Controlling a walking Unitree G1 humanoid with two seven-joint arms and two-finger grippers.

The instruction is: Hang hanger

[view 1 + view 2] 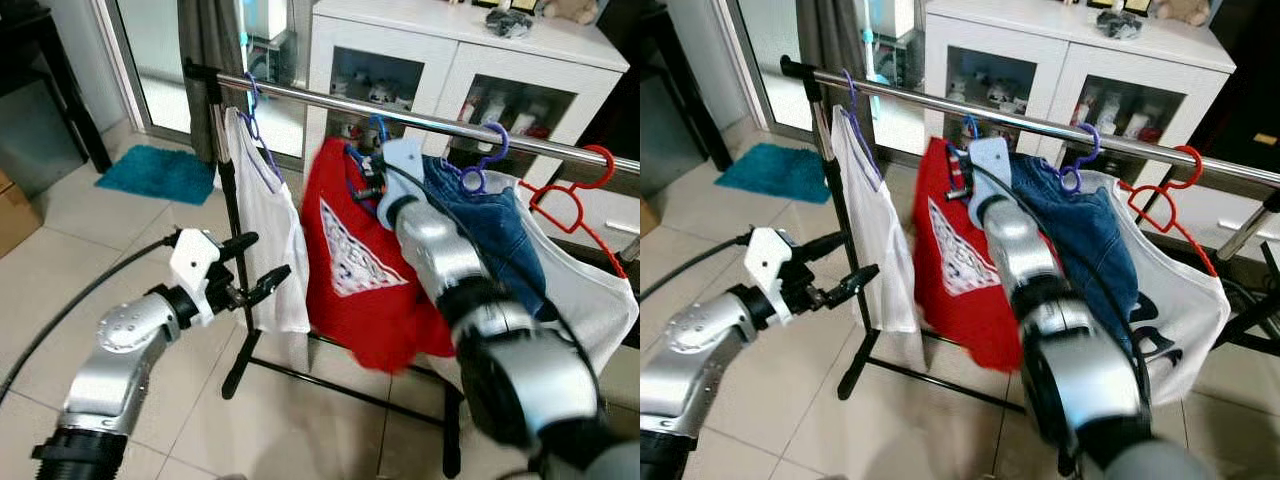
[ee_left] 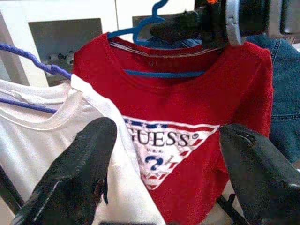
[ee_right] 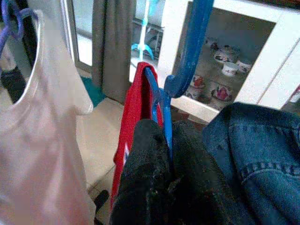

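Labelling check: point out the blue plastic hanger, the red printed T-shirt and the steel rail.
blue plastic hanger [image 3: 193,42], right wrist view, on its hook stem.
red printed T-shirt [image 1: 345,290], left eye view, on the chest below the print.
steel rail [image 1: 320,98], left eye view, on a bare stretch.

R arm is stretched way up and fwd, wrist cocked inward near the top. Right gripper [image 3: 169,154] has both black fingers [image 3: 140,183] squeezed tight together, pinching the neck of the blue hanger [image 3: 190,51] just below its hook. L arm sits low, elbow bent, forearm angled up and to the right. Left gripper [image 1: 262,270] is wide apart, fingers [image 2: 75,173] splayed w/ nothing between them, pointing fwd at chest height.
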